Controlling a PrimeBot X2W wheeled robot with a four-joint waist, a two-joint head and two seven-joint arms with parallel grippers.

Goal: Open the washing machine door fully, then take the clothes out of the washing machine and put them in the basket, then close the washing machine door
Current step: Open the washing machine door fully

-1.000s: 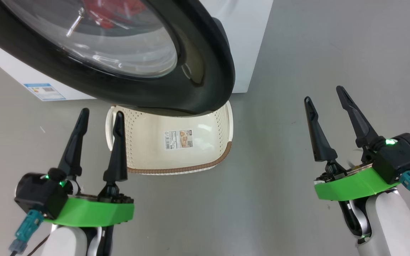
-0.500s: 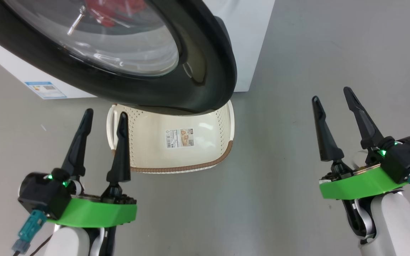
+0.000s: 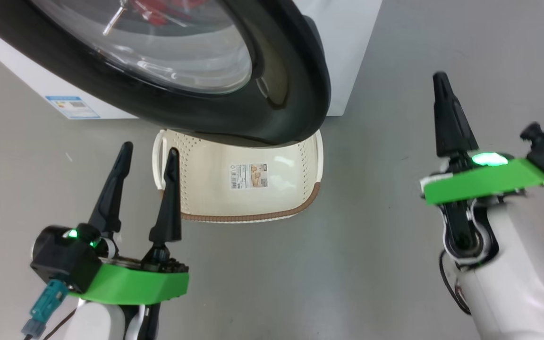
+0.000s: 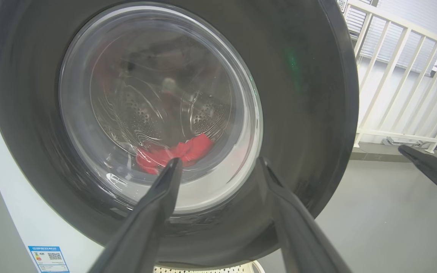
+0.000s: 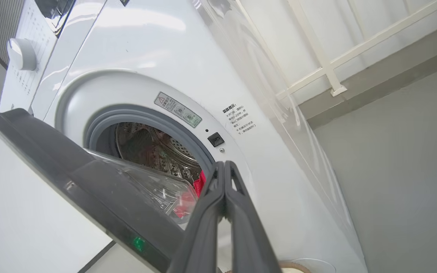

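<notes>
The washing machine door [image 3: 295, 94], black-rimmed with a bulging glass window, stands partly open over the cream basket [image 3: 206, 189]. Red clothes [image 4: 176, 151] lie in the steel drum, seen through the glass and past the grey gasket [image 5: 101, 125] as clothes [image 5: 199, 182]. My left gripper [image 3: 149, 150] is open at the lower left, pointing at the door's front, with nothing between its fingers [image 4: 165, 189]. My right gripper [image 3: 442, 82] is shut on nothing, right of the door's free edge and apart from it. In the right wrist view this gripper [image 5: 224, 165] points toward the gap between the door [image 5: 70, 170] and the washing machine [image 5: 146, 49].
Grey floor spreads to the right of the washing machine [image 3: 347, 47] and in front of the basket. A blue label [image 3: 72, 107] sits low on the washer's front. A white railing [image 4: 393, 76] runs along the wall beyond the machine.
My right gripper has shut its fingers, moved level and turned on its wrist. The left gripper stays open in place. The head camera has shifted slightly.
</notes>
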